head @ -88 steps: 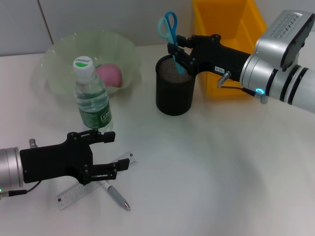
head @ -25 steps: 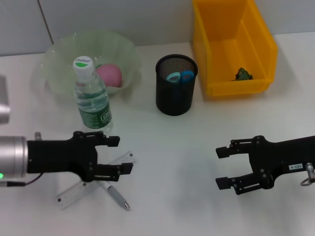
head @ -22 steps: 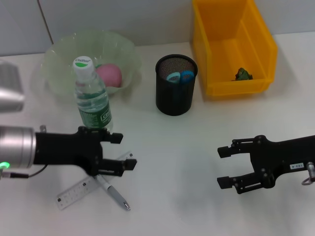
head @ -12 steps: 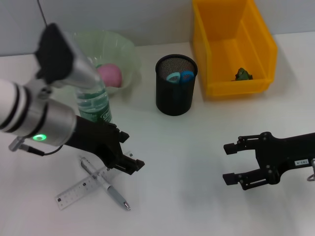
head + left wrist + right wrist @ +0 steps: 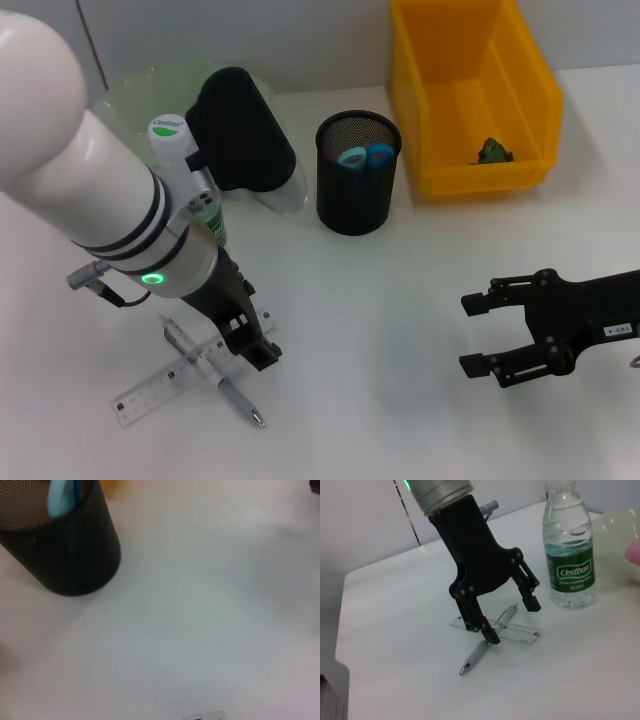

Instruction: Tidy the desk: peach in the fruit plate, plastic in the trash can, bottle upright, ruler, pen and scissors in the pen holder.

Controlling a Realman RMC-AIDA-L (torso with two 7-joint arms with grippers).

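Note:
My left gripper (image 5: pixel 252 338) points down, open, over the grey pen (image 5: pixel 222 382) that lies across the clear ruler (image 5: pixel 160 383). In the right wrist view its fingers (image 5: pixel 492 634) straddle the pen (image 5: pixel 485 647) and ruler (image 5: pixel 520 630), both tips still above them. The water bottle (image 5: pixel 172 135) stands upright behind the arm, also seen as the bottle (image 5: pixel 570 560). The blue scissors (image 5: pixel 365 155) sit in the black mesh pen holder (image 5: pixel 355 195). Green plastic (image 5: pixel 492 150) lies in the yellow trash can (image 5: pixel 470 90). The peach (image 5: pixel 635 550) shows only at the fruit plate's (image 5: pixel 617 522) edge. My right gripper (image 5: pixel 472 333) hovers open at the right.
My bulky left forearm (image 5: pixel 90 190) covers most of the fruit plate (image 5: pixel 135 85) in the head view. The left wrist view shows the pen holder (image 5: pixel 65 550) close by and bare white table beyond it.
The left arm has come down and turned its gripper from lying flat to pointing down over the pen and ruler. The right arm left the scissors in the holder and pulled back right.

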